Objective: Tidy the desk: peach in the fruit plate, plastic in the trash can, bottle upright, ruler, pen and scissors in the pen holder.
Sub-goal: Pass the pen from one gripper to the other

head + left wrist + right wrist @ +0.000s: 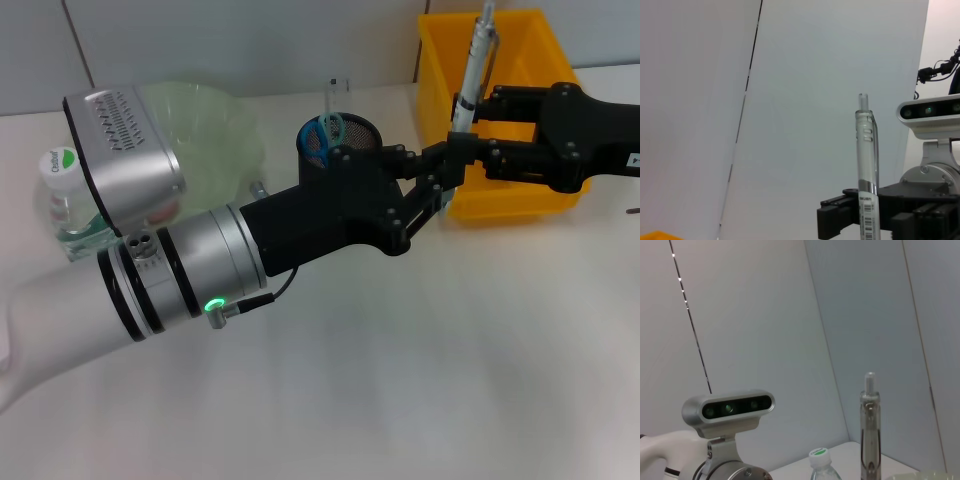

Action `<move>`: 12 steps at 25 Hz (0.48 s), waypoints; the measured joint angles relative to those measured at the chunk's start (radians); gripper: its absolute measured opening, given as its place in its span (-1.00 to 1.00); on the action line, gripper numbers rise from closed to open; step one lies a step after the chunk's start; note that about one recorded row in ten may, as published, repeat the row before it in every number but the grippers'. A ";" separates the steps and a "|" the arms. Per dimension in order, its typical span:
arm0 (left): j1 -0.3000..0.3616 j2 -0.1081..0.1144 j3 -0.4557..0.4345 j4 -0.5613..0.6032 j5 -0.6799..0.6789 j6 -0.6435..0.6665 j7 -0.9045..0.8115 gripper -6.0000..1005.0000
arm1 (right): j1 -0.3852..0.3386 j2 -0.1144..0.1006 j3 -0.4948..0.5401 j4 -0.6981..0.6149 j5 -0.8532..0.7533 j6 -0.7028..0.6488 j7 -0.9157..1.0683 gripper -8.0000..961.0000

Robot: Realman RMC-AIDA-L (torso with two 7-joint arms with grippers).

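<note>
Meeting in the air over the far part of the white table (400, 400), the two arms share one object: a clear plastic click pen with a barcode label (473, 70), standing nearly upright. The left gripper has its black jaws pinched on the pen's lower barrel. The right gripper reaches in just above and beside that grip; its jaws are still spread wide, as the left wrist view also shows.

This looks like a handover, with the black mesh pen holder (345, 140) as the goal. It stands near the far edge, just left of the yellow plastic bin (545, 60), already holding blue-handled scissors (325, 135) and a clear ruler (333, 95).

To do it well, the right jaws should close squarely on the barrel before the left ones let go, keeping the pen vertical. Then carry it tip-down over the holder's free side, away from the scissor handles, and release low inside the rim.

The capped water bottle (62, 200) stands upright near the table's left edge.
</note>
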 joint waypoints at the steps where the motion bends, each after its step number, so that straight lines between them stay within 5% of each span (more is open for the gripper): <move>1: 0.000 0.000 0.000 0.000 0.000 0.000 0.000 -0.72 | 0.000 0.000 0.000 0.000 0.000 0.000 0.000 0.60; 12: -0.001 0.002 0.002 -0.003 0.002 0.002 -0.001 -0.72 | 0.005 0.008 0.000 0.000 0.000 -0.001 -0.014 -0.34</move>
